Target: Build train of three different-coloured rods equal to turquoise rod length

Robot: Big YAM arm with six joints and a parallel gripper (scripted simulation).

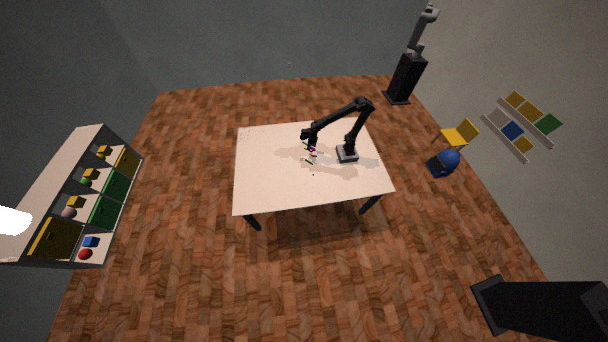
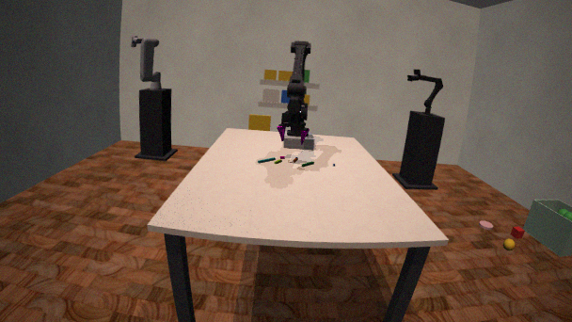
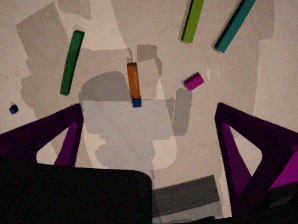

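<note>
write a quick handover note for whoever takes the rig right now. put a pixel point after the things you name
Jaws (image 1: 311, 149) (image 2: 293, 137): open, empty, above the table.
Placed: orange rod (image 2: 295, 160) (image 3: 133, 81) and near blue rod (image 3: 136, 102) end to end, roughly in line; exact gap unclear.
Loose: lime rod (image 2: 278, 161) (image 3: 192, 21), magenta rod (image 2: 282, 157) (image 3: 194, 81), turquoise rod (image 2: 266, 160) (image 3: 235, 25), green rod (image 2: 308, 164) (image 3: 72, 62), far blue rod (image 2: 334, 165) (image 3: 14, 109).
Left: add lime at one end (1+4+5=10), check alignment, release, back the arm away.

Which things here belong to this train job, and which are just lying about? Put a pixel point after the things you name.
For the train:
- turquoise rod (image 1: 305, 143) (image 2: 266, 160) (image 3: 235, 26), the measure
- orange rod (image 1: 313, 154) (image 2: 295, 159) (image 3: 133, 81)
- blue rod at its end (image 3: 136, 103)
- lime rod (image 1: 306, 149) (image 2: 278, 161) (image 3: 193, 20)

Lying about:
- green rod (image 1: 309, 162) (image 2: 308, 164) (image 3: 72, 62)
- magenta rod (image 2: 282, 157) (image 3: 194, 81)
- lone blue rod (image 1: 313, 174) (image 2: 334, 165) (image 3: 13, 109)
- red cube (image 2: 517, 233)
</note>
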